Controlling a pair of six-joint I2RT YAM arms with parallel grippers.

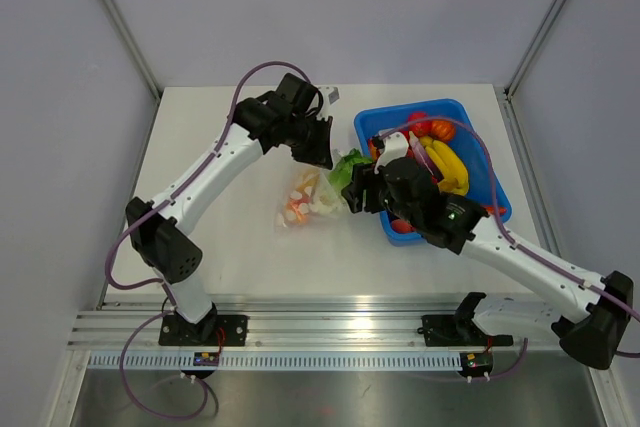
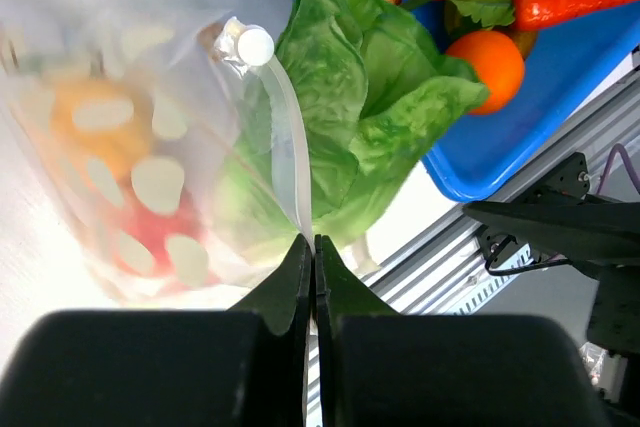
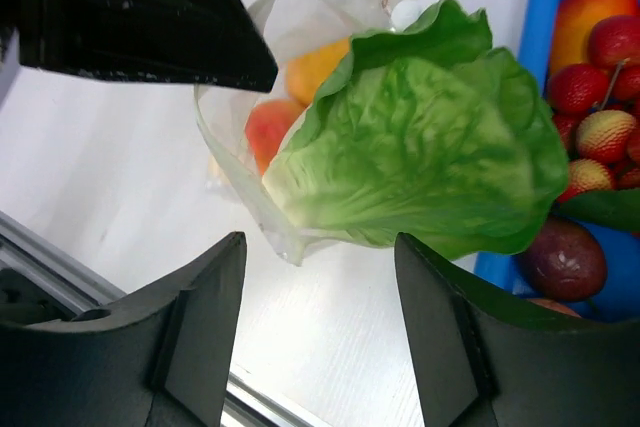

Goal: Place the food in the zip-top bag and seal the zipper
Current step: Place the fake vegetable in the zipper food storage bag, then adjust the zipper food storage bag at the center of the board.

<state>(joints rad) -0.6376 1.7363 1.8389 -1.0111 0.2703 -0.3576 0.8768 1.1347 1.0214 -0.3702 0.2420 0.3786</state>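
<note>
**Lettuce at the bag's mouth**

On the table [image 1: 230,247]: one blue tray [image 1: 400,115], one zip-top bag [image 1: 305,202] beside it. Left jaws clenched on the bag's mouth edge. One lettuce [image 3: 420,147] partly inside that mouth, just beyond the released right jaws.

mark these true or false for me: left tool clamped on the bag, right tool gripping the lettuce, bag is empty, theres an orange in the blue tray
1. The left tool is clamped shut on the edge of the zip-top bag. True.
2. The right tool is gripping the lettuce. False: its jaws stand open, and the lettuce lies ungripped at the bag's mouth.
3. The bag is empty. False: an orange piece and a red piece show inside it.
4. An orange lies in the blue tray. True.
</note>
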